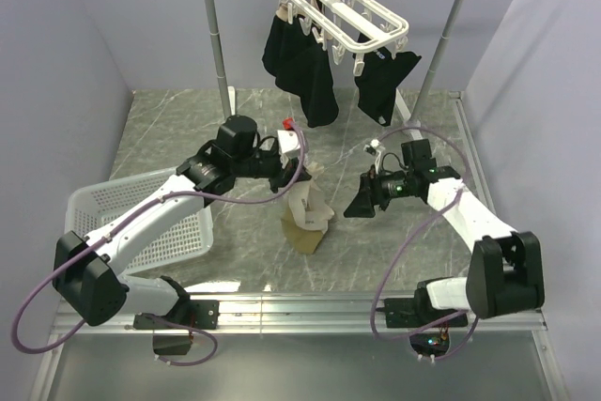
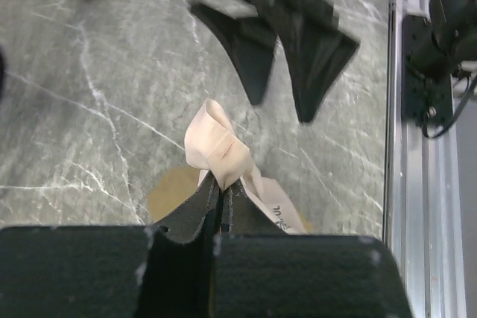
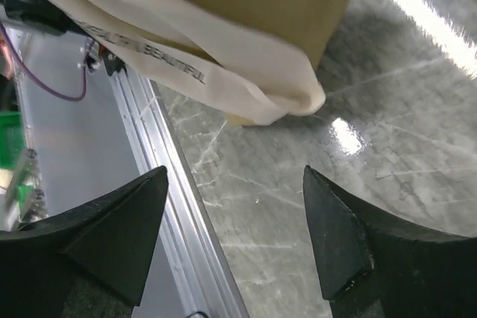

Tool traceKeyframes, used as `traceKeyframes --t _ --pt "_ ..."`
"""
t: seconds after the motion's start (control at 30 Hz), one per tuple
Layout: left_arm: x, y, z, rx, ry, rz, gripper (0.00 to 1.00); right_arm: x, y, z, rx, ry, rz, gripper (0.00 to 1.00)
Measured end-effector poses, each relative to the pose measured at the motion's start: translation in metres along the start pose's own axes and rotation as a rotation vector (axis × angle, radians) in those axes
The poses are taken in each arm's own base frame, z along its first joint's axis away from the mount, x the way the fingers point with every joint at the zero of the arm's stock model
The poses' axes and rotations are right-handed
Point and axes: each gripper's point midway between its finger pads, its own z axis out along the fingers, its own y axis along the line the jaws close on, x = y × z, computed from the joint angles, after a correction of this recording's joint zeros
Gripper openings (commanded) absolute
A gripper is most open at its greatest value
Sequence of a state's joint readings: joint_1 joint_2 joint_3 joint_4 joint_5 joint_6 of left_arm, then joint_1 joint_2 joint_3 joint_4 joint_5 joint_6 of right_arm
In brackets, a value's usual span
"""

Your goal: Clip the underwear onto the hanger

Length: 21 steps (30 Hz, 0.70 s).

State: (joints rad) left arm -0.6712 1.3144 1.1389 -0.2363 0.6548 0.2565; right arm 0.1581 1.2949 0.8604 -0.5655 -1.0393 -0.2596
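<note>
A white basket (image 1: 141, 223) is sitting by the table's (image 1: 188, 138) near-left corner, out of the way. The left claw (image 1: 297, 174) is reaching over the table's middle & is clamped tight on a bunched fold of the underwear (image 1: 310, 218) at the waistband. The rest of the fabric is hanging down w/ its lower end clear of the table. At the far edge the hanger (image 1: 349, 8) is hanging tilted from the pole rack (image 1: 218, 39), w/ black garments (image 1: 305, 68) dangling from several clips. The right claw (image 1: 357, 204) is waiting just right of the underwear, spread wide & holding nothing. Its wrist view is showing the lettered waistband just ahead of the fingers, not yet btwn them.

The step in hand is prob. a second grip. To do it well, the right claw should be closing on the waistband edge, well apart from the left's pinch, so the band is stretching flat btwn the two instead of bunching. It should be taking one layer only, if poss. Both arms should then be lifting together, slowly, toward a free clip. Which clips are free is hard to tell from here. The arms should be steering clear of the black garments so the hanger isn't swinging.
</note>
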Motion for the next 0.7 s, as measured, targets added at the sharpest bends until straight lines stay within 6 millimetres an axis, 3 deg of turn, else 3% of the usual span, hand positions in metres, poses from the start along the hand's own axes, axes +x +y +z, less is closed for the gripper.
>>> traceKeyframes --t 0.13,0.37,0.7 --pt "-0.005 0.014 -0.005 -0.040 -0.029 -0.036 0.00 0.019 -0.015 0.014 -0.010 0.032 0.121 0.81" --pt "-0.010 0.021 -0.010 -0.044 -0.057 -0.051 0.00 0.029 -0.056 0.041 -0.025 0.102 0.242 0.82" --pt "-0.010 0.023 -0.011 -0.032 -0.067 -0.068 0.00 0.013 -0.050 0.077 -0.066 0.100 0.166 0.82"
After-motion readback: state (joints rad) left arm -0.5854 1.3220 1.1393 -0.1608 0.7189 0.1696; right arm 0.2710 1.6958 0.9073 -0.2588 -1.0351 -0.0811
